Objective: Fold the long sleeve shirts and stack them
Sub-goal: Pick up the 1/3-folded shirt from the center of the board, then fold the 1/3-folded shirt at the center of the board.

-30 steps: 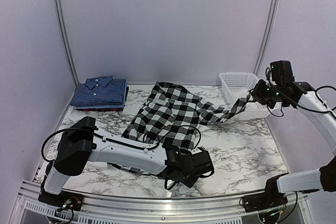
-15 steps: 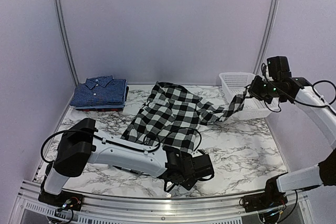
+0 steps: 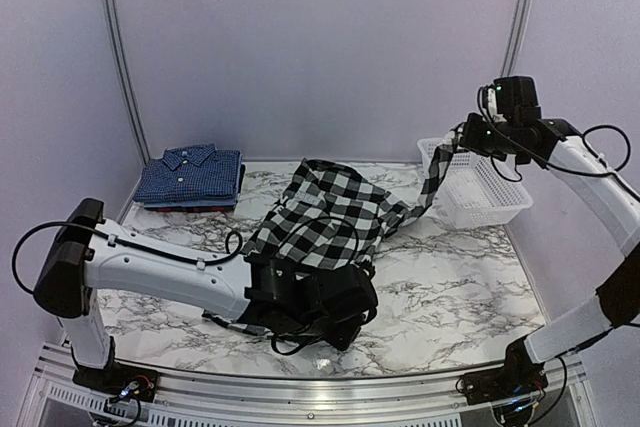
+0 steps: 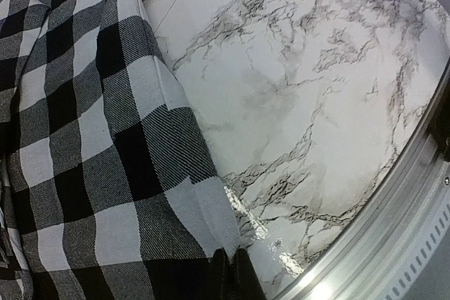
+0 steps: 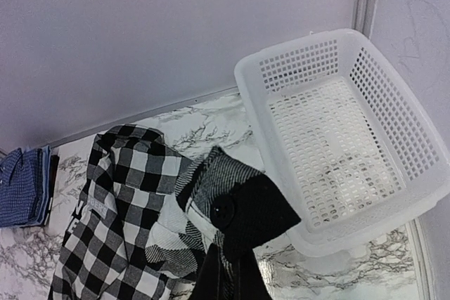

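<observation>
Standing beside the marble-patterned desk (image 3: 460, 277), I see two white robot arms working on a black-and-white checked shirt (image 3: 325, 217). It lies spread and rumpled in the middle of the desk, collar toward the back wall.

Two things have changed over the last second. The left tool (image 3: 345, 305), which stood part open at the shirt's near hem, has shut, and the left arm's elbow has swung out wide to the left. In the left wrist view its dark fingertips (image 4: 223, 279) meet at the very edge of the cloth. It looks to be pinching the hem, though the contact sits at the bottom border of that view.

The right tool (image 3: 470, 135) has risen and moved inward from above the white plastic basket (image 3: 495, 209). It is clamped on the buttoned cuff (image 5: 235, 205) of one sleeve. That sleeve now hangs steeply from the tool down to the shirt body, lifted clear of the desk.

With the hem and the cuff both gripped, I judge the shirt is ready to be pulled flat or to have the sleeve brought across the body. Folding of this shirt is therefore only beginning. A stack of folded dark blue shirts (image 3: 190, 177) sits at the back left corner, well apart from it. The checked shirt should end up on top of that stack.
</observation>
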